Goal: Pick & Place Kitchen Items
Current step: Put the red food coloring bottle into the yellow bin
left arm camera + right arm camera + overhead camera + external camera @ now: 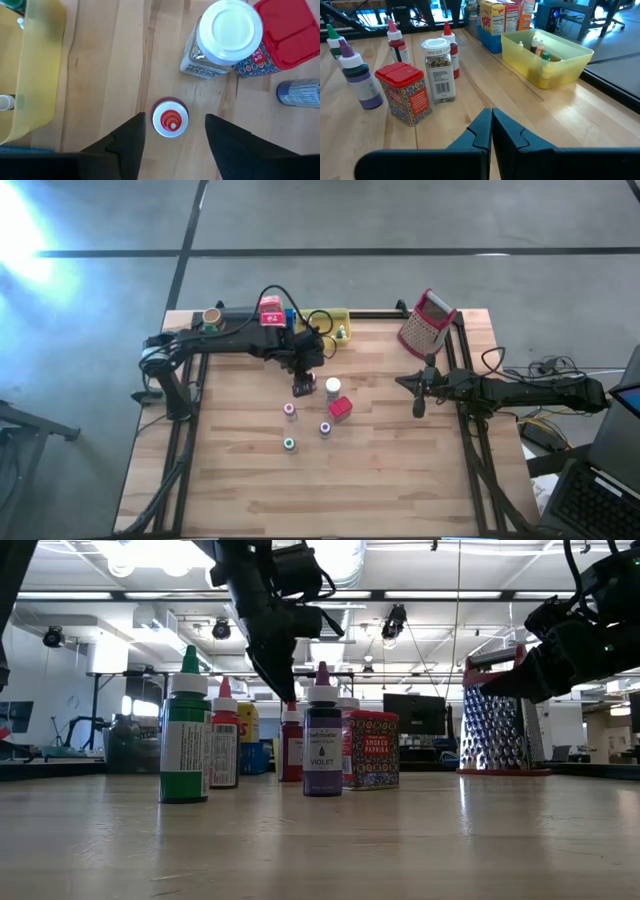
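Jaws of the left gripper (173,145) stand apart on either side of a red-capped bottle (170,118), which stands upright on the wooden surface (380,470) between the two dark fingers (125,145); whether they touch it I cannot tell. Taking that bottle as the landmark, a yellow tray (30,75) with small bottles inside lies well to one side of it. Just beyond the bottle stands a spice jar with a white lid (222,37), touching a red paprika tin (280,35). In the low view, a green bottle (185,735) and a violet bottle (322,740) stand nearer the camera than the red-capped one. Far to its right, the right gripper (491,127) hovers with its jaws closed on nothing, near a metal grater (427,322).
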